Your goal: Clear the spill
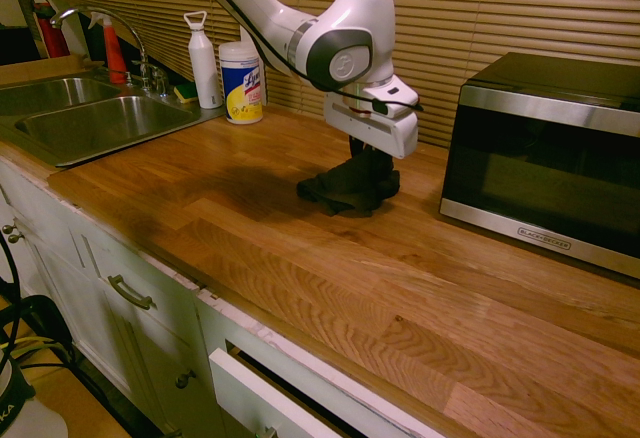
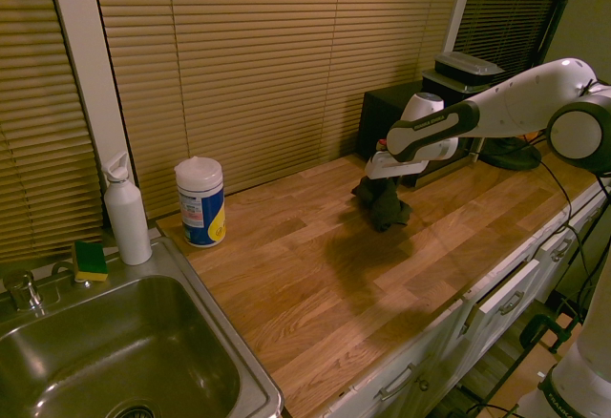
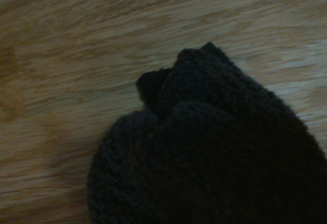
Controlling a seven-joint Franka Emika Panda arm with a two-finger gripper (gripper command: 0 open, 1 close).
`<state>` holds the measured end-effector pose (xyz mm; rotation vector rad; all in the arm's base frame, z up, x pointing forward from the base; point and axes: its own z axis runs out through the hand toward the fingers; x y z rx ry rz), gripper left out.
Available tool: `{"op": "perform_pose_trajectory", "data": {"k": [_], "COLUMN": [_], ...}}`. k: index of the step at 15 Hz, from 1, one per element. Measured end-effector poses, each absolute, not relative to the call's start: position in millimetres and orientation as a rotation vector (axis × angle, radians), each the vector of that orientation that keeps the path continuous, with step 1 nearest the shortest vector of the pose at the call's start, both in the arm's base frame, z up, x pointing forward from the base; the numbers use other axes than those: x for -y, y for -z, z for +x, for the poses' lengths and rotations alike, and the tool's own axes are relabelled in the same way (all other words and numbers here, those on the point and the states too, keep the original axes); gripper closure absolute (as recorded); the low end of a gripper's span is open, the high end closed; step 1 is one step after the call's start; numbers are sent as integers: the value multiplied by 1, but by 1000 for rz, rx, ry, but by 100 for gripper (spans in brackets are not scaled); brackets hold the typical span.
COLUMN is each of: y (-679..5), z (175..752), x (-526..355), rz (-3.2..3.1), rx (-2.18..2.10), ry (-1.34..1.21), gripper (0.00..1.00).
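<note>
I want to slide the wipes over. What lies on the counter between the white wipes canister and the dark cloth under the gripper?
Nothing: in both exterior views only bare wooden countertop lies between the white wipes canister and the dark cloth.

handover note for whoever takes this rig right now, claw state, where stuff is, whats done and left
Claw: shut on the dark cloth, pointing down, cloth bunched on the wooden counter to the left of the microwave.
Spill: no blotches visible on the bare wood in any view; anything under the cloth is hidden.
Done: cloth gripped and on the counter.
Left: lift the cloth, check beneath for residue, wipe again if needed.
</note>
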<state>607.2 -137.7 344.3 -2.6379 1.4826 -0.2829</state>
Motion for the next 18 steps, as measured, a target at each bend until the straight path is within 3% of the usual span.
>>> {"op": "perform_pose_trajectory", "data": {"k": [7,18], "y": [-341,-339], "z": [614,571], "x": [13,-196], "rz": [-2761,-2876], "rx": [-1301,-1063], "ry": [323,331], "gripper": [100,100]}}
